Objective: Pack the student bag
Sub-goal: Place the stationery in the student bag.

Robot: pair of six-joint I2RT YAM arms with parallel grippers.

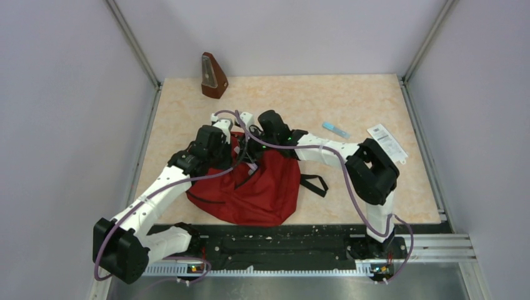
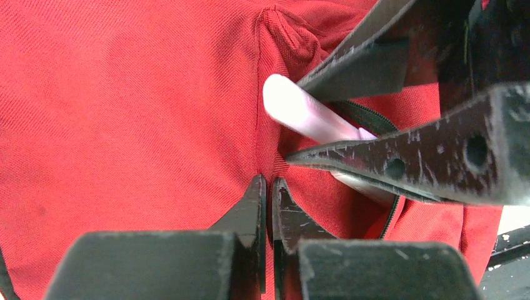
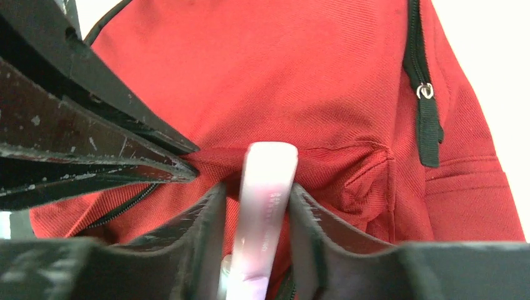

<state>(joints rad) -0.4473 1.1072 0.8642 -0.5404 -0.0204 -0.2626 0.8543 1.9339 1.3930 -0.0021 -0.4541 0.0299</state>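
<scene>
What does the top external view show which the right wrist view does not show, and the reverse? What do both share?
Only the top external view: a brown metronome, a small blue item and a white packet on the table, all apart from the student bag. Only the right wrist view: a zipper pull. Both: the red bag, with the left gripper also at it, and a pale pink stick held between the fingers of the right gripper.
</scene>
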